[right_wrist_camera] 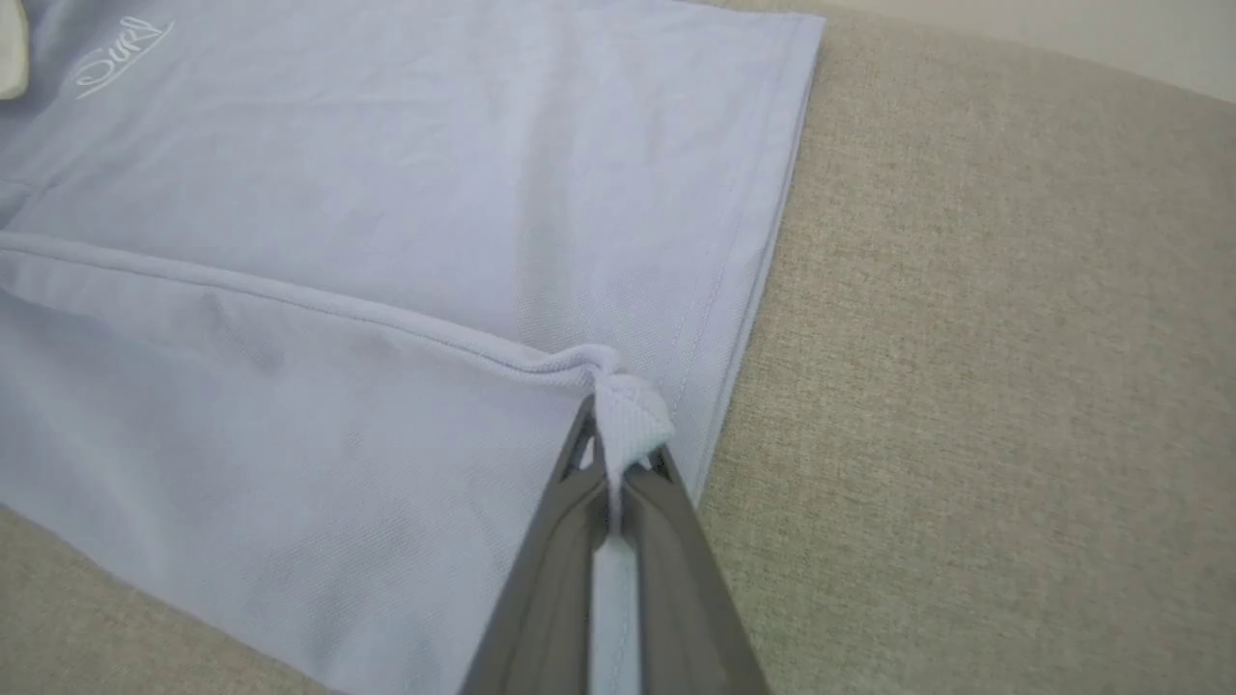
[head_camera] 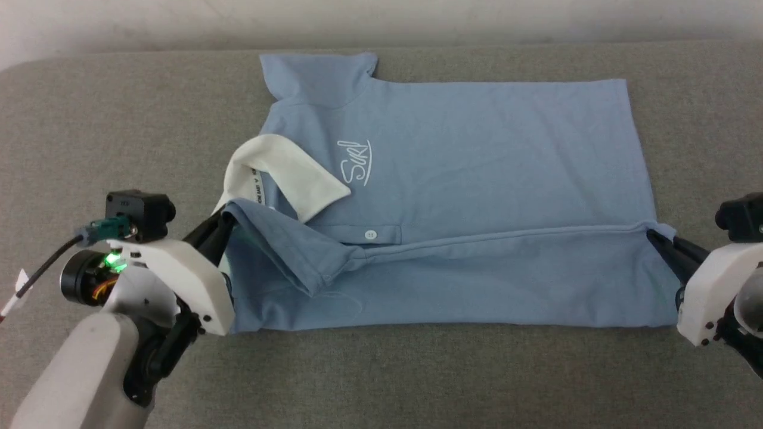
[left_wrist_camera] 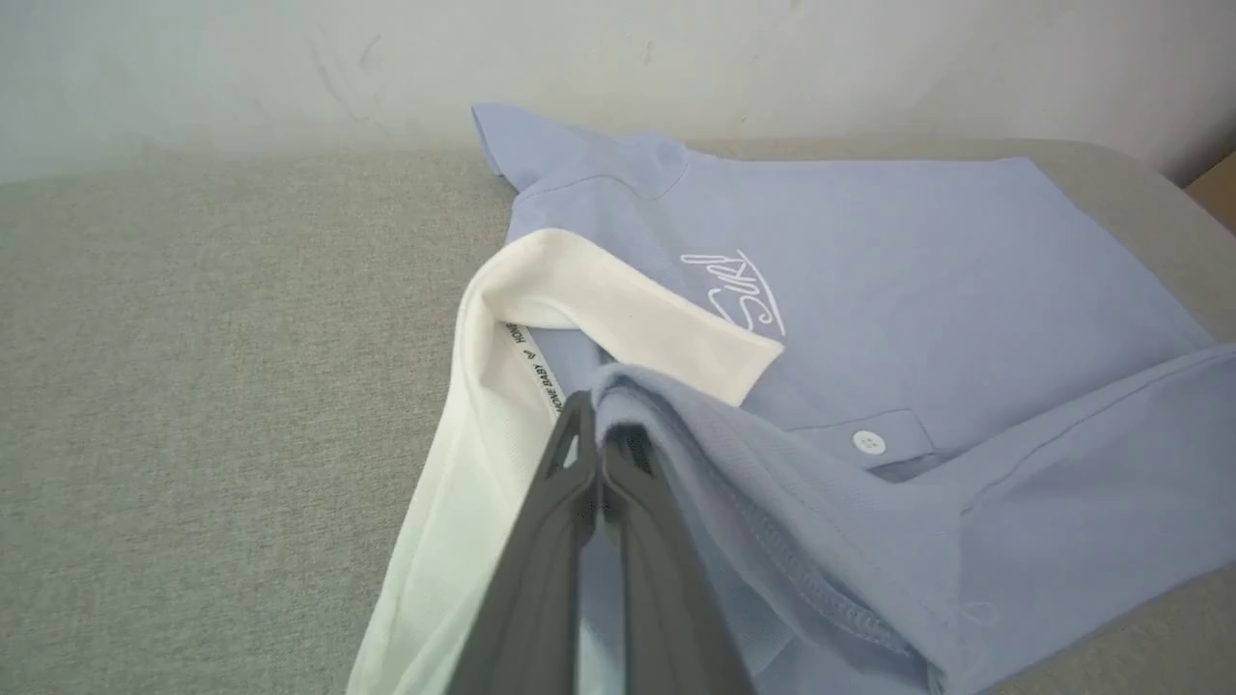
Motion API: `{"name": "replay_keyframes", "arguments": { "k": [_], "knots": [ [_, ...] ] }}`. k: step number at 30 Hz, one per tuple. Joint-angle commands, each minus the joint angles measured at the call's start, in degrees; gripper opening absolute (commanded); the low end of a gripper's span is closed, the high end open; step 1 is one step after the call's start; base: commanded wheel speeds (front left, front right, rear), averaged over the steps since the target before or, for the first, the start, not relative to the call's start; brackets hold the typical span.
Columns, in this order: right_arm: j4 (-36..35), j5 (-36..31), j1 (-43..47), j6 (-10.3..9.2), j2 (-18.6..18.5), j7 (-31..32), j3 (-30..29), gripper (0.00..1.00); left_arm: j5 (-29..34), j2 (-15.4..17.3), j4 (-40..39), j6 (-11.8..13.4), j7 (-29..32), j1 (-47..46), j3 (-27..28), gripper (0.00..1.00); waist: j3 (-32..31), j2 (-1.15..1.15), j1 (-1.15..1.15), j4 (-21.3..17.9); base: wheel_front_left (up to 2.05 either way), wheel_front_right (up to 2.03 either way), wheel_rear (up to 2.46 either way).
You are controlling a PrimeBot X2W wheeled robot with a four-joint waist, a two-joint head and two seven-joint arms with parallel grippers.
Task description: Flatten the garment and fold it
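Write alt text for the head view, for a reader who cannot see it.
A light blue shirt lies on a grey padded surface, its near side folded over toward the middle. The left gripper is shut on the folded edge beside the white collar, the right gripper on the same edge at the hem.

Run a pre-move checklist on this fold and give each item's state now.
1. The left gripper is shut on the light blue knit polo shirt at the shoulder end: ok.
2. The right gripper is shut on the hem end: ok.
3. The folded edge runs fairly straight between the grips: not ok, it bends toward the left grip.
4. The white collar lies flat: not ok, one wing is splayed.
5. The layers under the fold are smooth: cannot tell, hidden.
6. The shirt is fully on the grey fabric surface: ok.
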Motion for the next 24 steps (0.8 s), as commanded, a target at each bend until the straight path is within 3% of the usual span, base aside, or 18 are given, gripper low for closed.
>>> {"name": "replay_keyframes", "arguments": {
  "k": [1, 8, 9, 10, 11, 12, 17, 24],
  "knots": [
    [1.33, -0.78, -1.75, -0.11, 0.59, -0.64, 0.32, 0.00, 0.93, -0.39, 2.05, -0.08, -0.48, -1.85, -0.28, 0.00, 2.36, 0.00, -0.02, -0.74, 0.00, 0.00, 0.00],
    [6.52, -2.68, -5.73, -0.11, 1.94, -3.21, 2.97, 0.00, 2.34, -2.83, 10.25, -1.25, -3.12, -6.11, -1.96, 0.00, 3.68, 0.00, -0.02, -1.11, 0.00, 0.00, 0.00],
    [7.17, -2.72, -6.09, -0.11, 2.09, -3.61, 3.41, 0.00, 2.53, -3.20, 11.39, -1.37, -3.39, -6.47, -2.31, 0.23, 3.70, 0.00, -0.02, -1.08, 0.00, 0.00, 0.00],
    [7.87, -2.81, -6.41, -0.11, 2.22, -3.89, 3.76, 0.11, 2.70, -3.49, 12.70, -1.34, -3.19, -6.72, -2.72, 1.00, 3.65, 0.00, -0.02, -1.06, 0.00, 0.00, 0.00],
    [8.54, -3.50, -6.70, -0.11, 2.10, -3.93, 4.28, 0.95, 2.91, -3.66, 13.76, -1.52, -2.92, -7.01, -3.23, 1.00, 3.53, 0.00, -0.02, -1.04, 0.00, 0.00, 0.00],
    [9.08, -4.39, -6.97, -0.11, 1.92, -4.09, 4.76, 1.00, 3.02, -4.04, 14.39, -1.46, -3.22, -7.35, -3.39, 1.00, 3.29, 0.00, -0.02, -0.97, 0.00, 0.00, 0.00],
    [11.15, -6.14, -6.88, -0.11, 3.54, -2.99, 2.64, 1.00, 2.79, -6.26, 15.83, 0.29, -6.09, -7.76, -2.56, 1.00, 0.67, 0.00, -0.02, -0.56, 0.00, 0.00, 0.00],
    [8.96, -10.07, -3.01, -0.11, 8.37, 1.52, -2.52, 1.00, 2.68, -6.28, 14.39, 3.64, -5.77, -3.60, -2.20, 1.00, -4.90, 0.00, -0.02, -0.39, 0.00, 0.00, 0.00]
  ]
}}
